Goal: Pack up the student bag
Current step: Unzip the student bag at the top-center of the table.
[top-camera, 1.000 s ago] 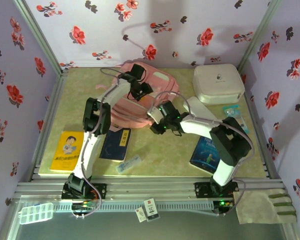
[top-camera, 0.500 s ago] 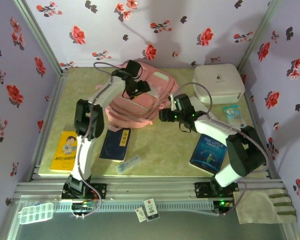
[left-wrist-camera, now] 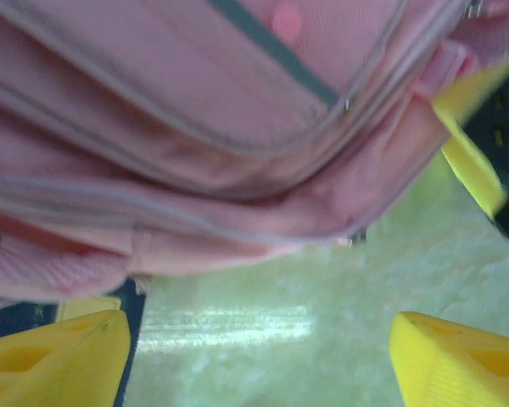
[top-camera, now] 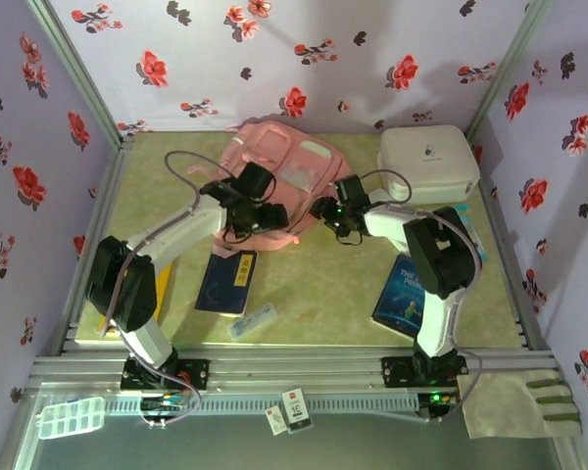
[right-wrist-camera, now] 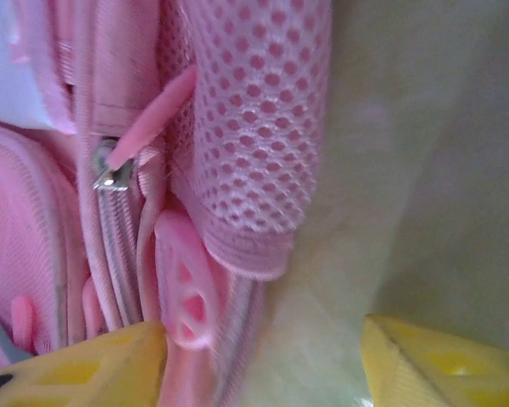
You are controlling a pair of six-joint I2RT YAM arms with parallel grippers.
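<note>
While agape, left gripper [left-wrist-camera: 256, 332] beside bag [left-wrist-camera: 195, 127]

Flowered walls [top-camera: 372, 39], green surface [top-camera: 314, 294]
You see lilac walls with red and dark flowers on three sides of the marbled surface; metal rails [top-camera: 294, 367] edge its near side.

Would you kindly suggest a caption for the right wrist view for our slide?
Open yellow jaws face the pink student bag, at its mesh panel and zip pull, on the green table.
</note>
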